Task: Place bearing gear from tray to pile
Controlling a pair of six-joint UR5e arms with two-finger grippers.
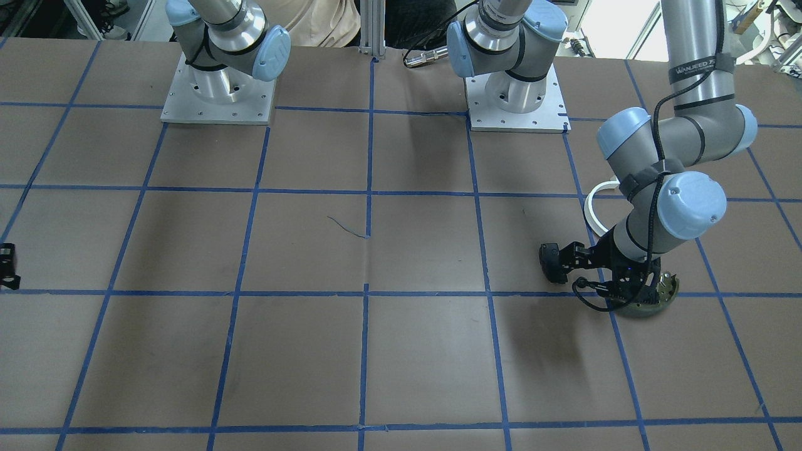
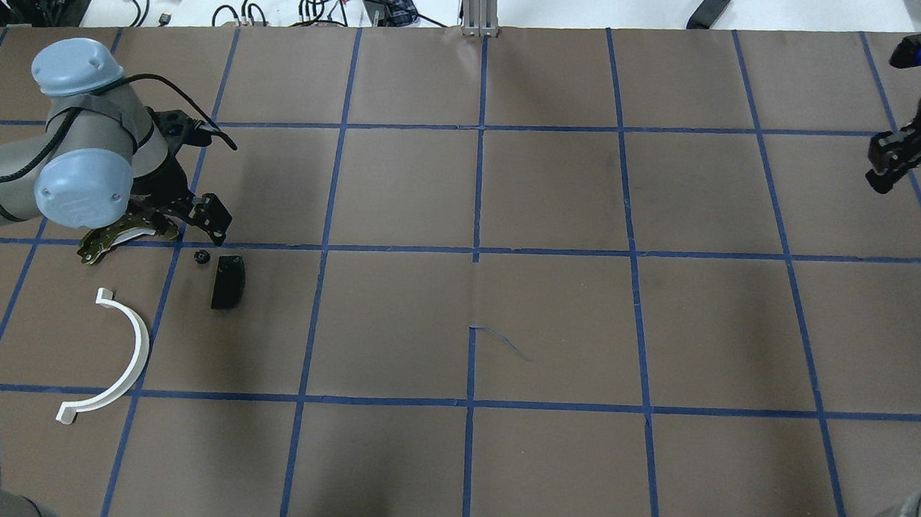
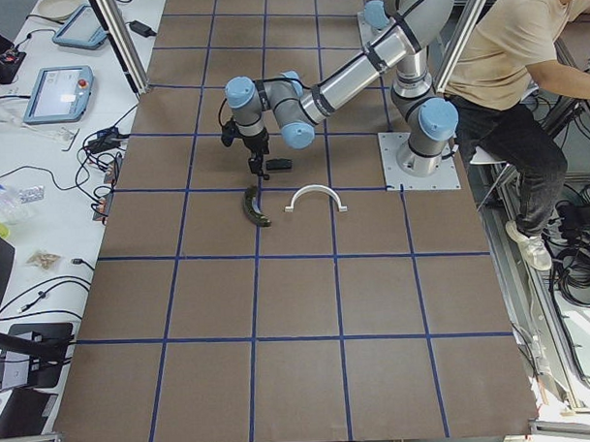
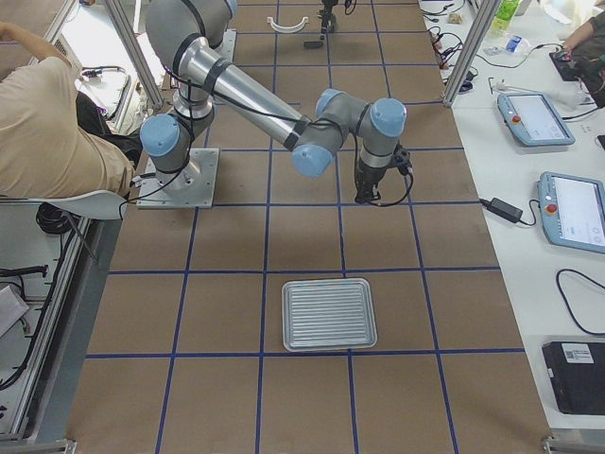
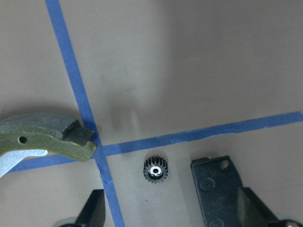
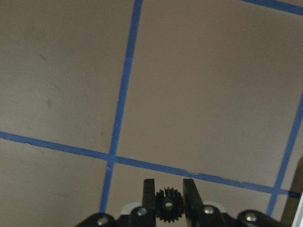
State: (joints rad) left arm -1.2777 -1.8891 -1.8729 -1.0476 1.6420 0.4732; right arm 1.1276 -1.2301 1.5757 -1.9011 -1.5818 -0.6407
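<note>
Left arm (image 1: 689,128), right arm (image 1: 232,31): silver-grey tubes, pale blue joint caps (image 1: 692,203), square bolted base plates (image 1: 188,113). Left: strapped black cable (image 1: 655,207), lettered black band (image 1: 695,70). Right gripper (image 6: 169,187): black, silver screws.

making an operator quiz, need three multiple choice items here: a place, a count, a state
1. Where does the loose gear lie?
A in a bowl
B between the green brake shoe and the black pad
C on a shelf
2. How many gears show in all?
A one
B two
C five
3. What is the right gripper doing?
A open, empty
B shut on a screw
C shut on the held gear

1 B, seen from the left wrist; 2 B, one on the table, one held; 3 C, fingers pinch it.
</note>
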